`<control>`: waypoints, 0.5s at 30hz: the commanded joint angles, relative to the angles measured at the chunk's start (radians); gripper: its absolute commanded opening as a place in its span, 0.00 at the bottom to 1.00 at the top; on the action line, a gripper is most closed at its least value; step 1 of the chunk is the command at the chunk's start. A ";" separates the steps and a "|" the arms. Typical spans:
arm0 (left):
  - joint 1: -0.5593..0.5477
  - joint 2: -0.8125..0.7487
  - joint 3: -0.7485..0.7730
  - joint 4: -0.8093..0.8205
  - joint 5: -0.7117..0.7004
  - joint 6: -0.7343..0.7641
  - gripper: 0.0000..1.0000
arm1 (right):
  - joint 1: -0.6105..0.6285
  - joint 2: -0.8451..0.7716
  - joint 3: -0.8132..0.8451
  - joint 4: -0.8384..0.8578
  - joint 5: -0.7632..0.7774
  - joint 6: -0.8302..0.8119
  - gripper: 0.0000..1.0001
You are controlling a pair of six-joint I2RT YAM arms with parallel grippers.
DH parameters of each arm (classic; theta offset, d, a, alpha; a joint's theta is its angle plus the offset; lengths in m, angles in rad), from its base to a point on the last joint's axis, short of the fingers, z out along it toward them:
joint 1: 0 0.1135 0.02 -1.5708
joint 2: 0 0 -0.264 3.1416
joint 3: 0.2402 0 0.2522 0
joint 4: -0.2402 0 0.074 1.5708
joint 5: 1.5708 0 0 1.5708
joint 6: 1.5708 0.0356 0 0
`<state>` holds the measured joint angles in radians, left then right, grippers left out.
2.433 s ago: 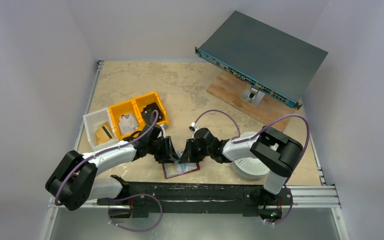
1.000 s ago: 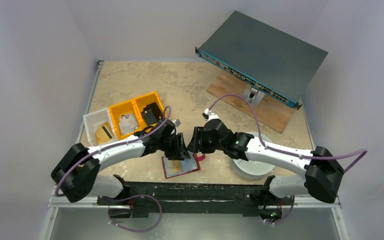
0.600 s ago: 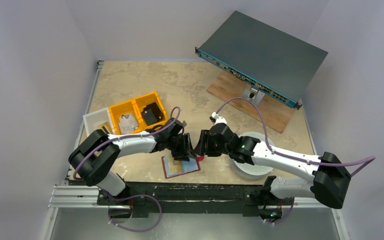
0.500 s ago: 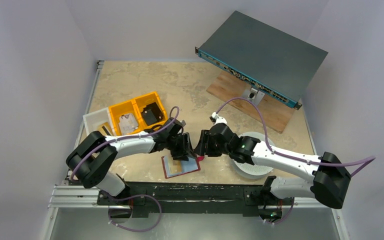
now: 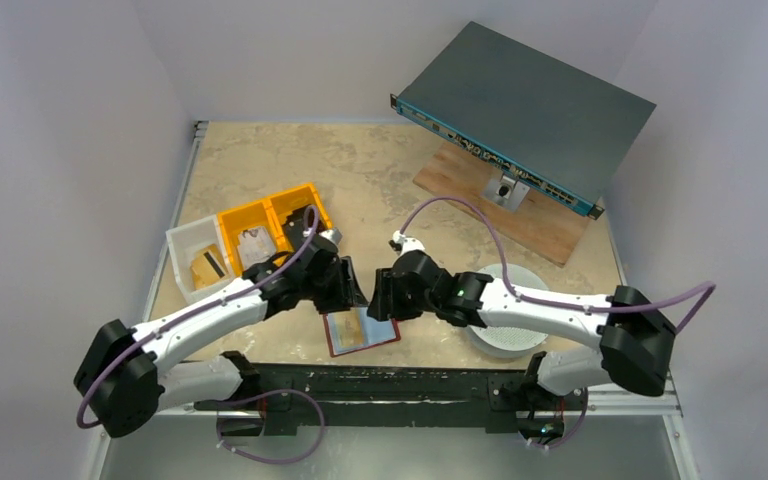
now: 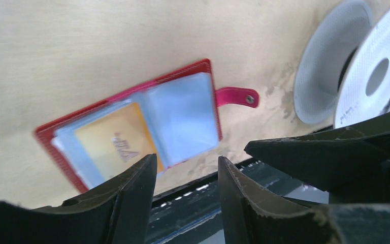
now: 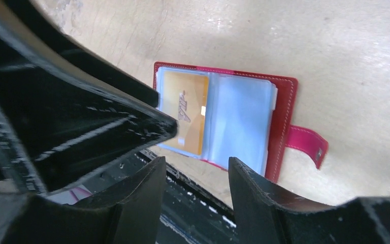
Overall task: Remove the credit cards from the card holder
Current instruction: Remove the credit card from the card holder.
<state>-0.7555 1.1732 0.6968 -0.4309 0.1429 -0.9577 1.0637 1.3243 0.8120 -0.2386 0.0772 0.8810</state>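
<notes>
The card holder [image 5: 362, 331] lies open and flat on the table near its front edge, dark red with a pink snap tab [image 6: 236, 96]. A golden-yellow credit card [image 6: 112, 146] sits in one of its pale blue sleeves, also seen as the credit card [image 7: 185, 111] in the right wrist view. Another golden card with a black stripe [image 5: 207, 266] lies in the white bin [image 5: 182, 243]. My left gripper [image 5: 348, 292] [image 6: 187, 160] and right gripper [image 5: 378, 302] [image 7: 197, 161] hover tip to tip just above the holder's far edge. Both are open and hold nothing.
Yellow bins [image 5: 233, 216] with a silvery part and a black block stand behind the left arm. A white spool [image 5: 505, 325] sits right of the holder. A grey server box [image 5: 525, 105] rests on a wooden board [image 5: 540, 225] at the back right.
Both grippers rose over the holder, and the left one drew back and opened a little wider. The holder still lies open in the same place.
</notes>
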 commanded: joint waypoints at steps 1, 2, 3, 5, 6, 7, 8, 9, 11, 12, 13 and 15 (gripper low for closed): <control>0.051 -0.104 -0.054 -0.140 -0.130 0.014 0.47 | 0.007 0.083 0.033 0.108 -0.070 -0.021 0.48; 0.065 -0.121 -0.070 -0.144 -0.126 0.010 0.46 | 0.007 0.103 0.033 0.126 -0.084 -0.023 0.48; 0.075 -0.139 -0.084 -0.149 -0.126 0.009 0.46 | 0.007 0.124 0.036 0.144 -0.103 -0.025 0.48; 0.090 -0.164 -0.107 -0.156 -0.133 0.010 0.45 | 0.006 0.163 0.044 0.171 -0.129 -0.030 0.48; 0.094 -0.169 -0.118 -0.161 -0.139 0.011 0.44 | 0.007 0.184 0.051 0.181 -0.137 -0.030 0.47; 0.099 -0.171 -0.129 -0.160 -0.140 0.011 0.43 | 0.007 0.202 0.056 0.191 -0.146 -0.032 0.47; 0.105 -0.172 -0.144 -0.152 -0.136 0.013 0.41 | 0.007 0.222 0.060 0.203 -0.158 -0.033 0.46; 0.108 -0.173 -0.158 -0.137 -0.128 0.010 0.40 | 0.007 0.237 0.063 0.215 -0.170 -0.033 0.45; 0.108 -0.178 -0.182 -0.105 -0.110 0.005 0.37 | 0.006 0.265 0.067 0.232 -0.182 -0.031 0.44; 0.108 -0.178 -0.189 -0.094 -0.105 0.003 0.34 | 0.007 0.276 0.066 0.232 -0.191 -0.031 0.43; 0.108 -0.177 -0.193 -0.085 -0.099 0.001 0.31 | 0.007 0.285 0.065 0.245 -0.199 -0.029 0.42; 0.108 -0.177 -0.203 -0.066 -0.088 -0.002 0.25 | 0.007 0.298 0.059 0.267 -0.207 -0.021 0.41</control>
<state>-0.6544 1.0122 0.5076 -0.5613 0.0368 -0.9588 1.0687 1.6131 0.8360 -0.0551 -0.0830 0.8665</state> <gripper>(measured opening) 0.294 0.423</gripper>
